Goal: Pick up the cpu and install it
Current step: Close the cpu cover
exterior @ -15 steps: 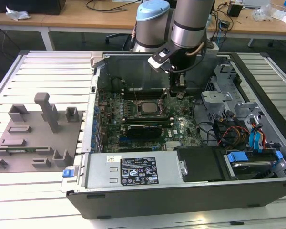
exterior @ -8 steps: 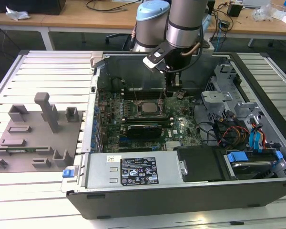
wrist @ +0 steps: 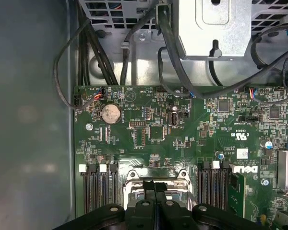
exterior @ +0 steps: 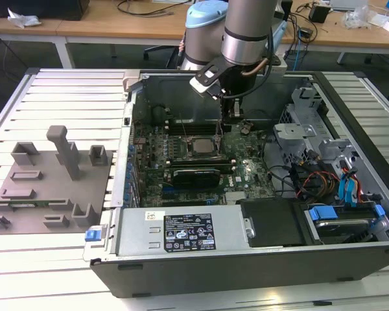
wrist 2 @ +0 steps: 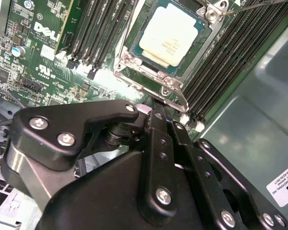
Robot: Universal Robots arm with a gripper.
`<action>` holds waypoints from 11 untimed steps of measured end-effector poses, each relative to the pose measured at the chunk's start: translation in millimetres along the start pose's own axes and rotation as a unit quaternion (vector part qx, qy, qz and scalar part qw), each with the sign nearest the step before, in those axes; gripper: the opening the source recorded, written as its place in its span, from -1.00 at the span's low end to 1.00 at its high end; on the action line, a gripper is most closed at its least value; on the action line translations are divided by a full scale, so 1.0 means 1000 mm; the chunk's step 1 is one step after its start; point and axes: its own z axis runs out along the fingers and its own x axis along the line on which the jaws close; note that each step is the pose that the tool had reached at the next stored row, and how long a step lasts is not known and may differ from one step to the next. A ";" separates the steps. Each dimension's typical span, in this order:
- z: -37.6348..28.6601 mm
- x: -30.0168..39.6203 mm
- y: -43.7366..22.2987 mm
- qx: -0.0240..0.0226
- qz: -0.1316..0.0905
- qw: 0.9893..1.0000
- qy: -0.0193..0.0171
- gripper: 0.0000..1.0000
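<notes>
The cpu (exterior: pixel 200 145) lies flat in the socket frame (exterior: pixel 200 137) on the motherboard inside the open computer case, silvery top up. In the second wrist view the cpu (wrist 2: pixel 170 36) sits square inside the metal socket frame (wrist 2: pixel 151 76). My gripper (exterior: pixel 228 122) hangs over the board just to the exterior view's right of the socket. Its black fingers (wrist 2: pixel 156 115) are pressed together with nothing between them, tips close to the frame's edge. In the first wrist view the gripper (wrist: pixel 154 186) is shut just above the socket frame (wrist: pixel 134 176).
Memory slots (wrist 2: pixel 93 33) flank the socket on both sides. A long black expansion card (exterior: pixel 196 176) lies nearer the case front. Drive cages and cables (exterior: pixel 324 168) crowd the exterior view's right. A grey fixture plate (exterior: pixel 52 181) rests on the table at the left.
</notes>
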 end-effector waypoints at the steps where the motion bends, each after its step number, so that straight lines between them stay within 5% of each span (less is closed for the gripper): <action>1: 0.0000 0.0000 -0.0002 0.000 0.000 1.000 0.000 -0.79; 11: 0.0001 0.0000 -0.0026 0.000 0.000 1.000 0.000 -0.79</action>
